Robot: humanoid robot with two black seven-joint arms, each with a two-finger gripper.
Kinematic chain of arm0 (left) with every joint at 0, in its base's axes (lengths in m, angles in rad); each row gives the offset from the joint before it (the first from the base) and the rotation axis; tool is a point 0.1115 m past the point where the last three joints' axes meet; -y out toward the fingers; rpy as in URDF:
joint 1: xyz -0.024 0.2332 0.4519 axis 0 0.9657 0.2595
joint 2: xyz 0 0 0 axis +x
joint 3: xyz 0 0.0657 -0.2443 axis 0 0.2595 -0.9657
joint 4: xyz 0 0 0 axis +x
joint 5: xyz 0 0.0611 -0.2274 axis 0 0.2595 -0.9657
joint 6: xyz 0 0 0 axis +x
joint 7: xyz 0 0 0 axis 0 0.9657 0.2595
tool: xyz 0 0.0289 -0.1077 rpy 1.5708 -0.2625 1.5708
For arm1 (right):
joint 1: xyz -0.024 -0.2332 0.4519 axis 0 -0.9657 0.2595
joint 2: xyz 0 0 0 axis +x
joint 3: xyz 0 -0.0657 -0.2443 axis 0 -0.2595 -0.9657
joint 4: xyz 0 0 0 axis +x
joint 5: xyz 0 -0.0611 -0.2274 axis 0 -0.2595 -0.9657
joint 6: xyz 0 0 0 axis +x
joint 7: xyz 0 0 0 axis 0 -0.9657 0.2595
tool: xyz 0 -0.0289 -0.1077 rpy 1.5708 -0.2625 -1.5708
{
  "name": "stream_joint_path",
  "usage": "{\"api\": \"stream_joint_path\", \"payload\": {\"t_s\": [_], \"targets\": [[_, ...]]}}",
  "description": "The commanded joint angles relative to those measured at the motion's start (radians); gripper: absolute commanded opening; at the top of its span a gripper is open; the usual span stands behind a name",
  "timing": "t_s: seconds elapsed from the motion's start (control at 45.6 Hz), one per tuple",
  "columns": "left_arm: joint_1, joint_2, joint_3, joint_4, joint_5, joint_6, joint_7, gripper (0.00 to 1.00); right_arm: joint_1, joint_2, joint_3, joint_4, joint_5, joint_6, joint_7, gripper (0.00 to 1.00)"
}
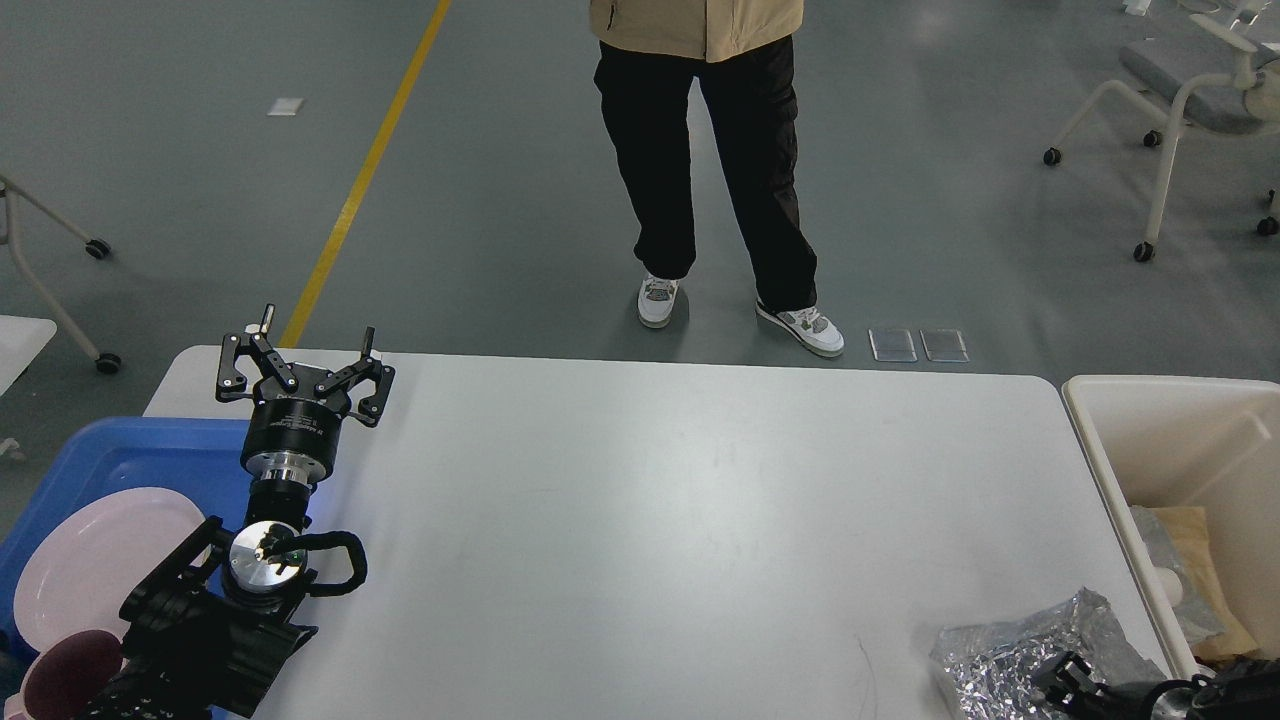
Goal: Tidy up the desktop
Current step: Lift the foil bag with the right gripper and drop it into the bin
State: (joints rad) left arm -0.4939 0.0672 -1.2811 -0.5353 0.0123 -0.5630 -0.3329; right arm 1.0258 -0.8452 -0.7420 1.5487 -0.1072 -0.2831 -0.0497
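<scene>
- Jaws of the left gripper (305,365) stand spread apart with nothing between them, held above the bench's far-left corner; judging by the pose, the arm is parked clear, or ready to reach for something.
- Nearest the bench's near-right corner, the right gripper (1075,672) is dark and half buried in a crumpled foil wrapper (1020,645); whether its jaws are clamped on the foil or merely resting against it, I cannot tell.
- That foil lies on the bench just beside the cream bin (1110,470), which seems the sensible destination, since paper and more foil-like scrap already sit inside it.
- At the bench's near-left corner a blue tray (110,450) overlaps the edge, holding a pale pink plate (90,560) and, nearer still, a dark maroon cup (65,680); crockery appears to be gathered there, rubbish on the opposite side.
- The desktop (640,520), the wide white bench itself, fills the middle of the view, bare apart from the foil, so by my reckoning the tidying is nearly done.
- Beyond the bench's far edge a person (715,170) in black trousers and white trainers stands on the grey floor, well apart from both arms.
</scene>
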Motion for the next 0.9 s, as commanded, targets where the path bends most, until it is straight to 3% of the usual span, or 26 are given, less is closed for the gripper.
{"api": "stream_joint_path", "payload": {"t_s": [0.0, 0.526, 0.68, 0.877], "targets": [[0.000, 0.000, 0.000, 0.000, 0.000, 0.000, 0.000, 1.00, -0.004, 0.003, 0.001, -0.022, 0.015, -0.033, 0.007, 0.00], [-0.002, -0.001, 0.000, 0.000, 0.000, 0.000, 0.000, 1.00, 0.014, 0.002, 0.000, -0.021, 0.031, -0.060, 0.007, 0.00], [-0.002, -0.001, -0.001, 0.001, 0.000, 0.000, 0.000, 1.00, 0.120, -0.017, -0.011, -0.035, 0.008, -0.038, 0.010, 0.00], [0.000, 0.000, 0.000, 0.001, 0.000, 0.000, 0.000, 1.00, 0.448, -0.058, -0.080, -0.042, -0.149, 0.203, 0.008, 0.00]]}}
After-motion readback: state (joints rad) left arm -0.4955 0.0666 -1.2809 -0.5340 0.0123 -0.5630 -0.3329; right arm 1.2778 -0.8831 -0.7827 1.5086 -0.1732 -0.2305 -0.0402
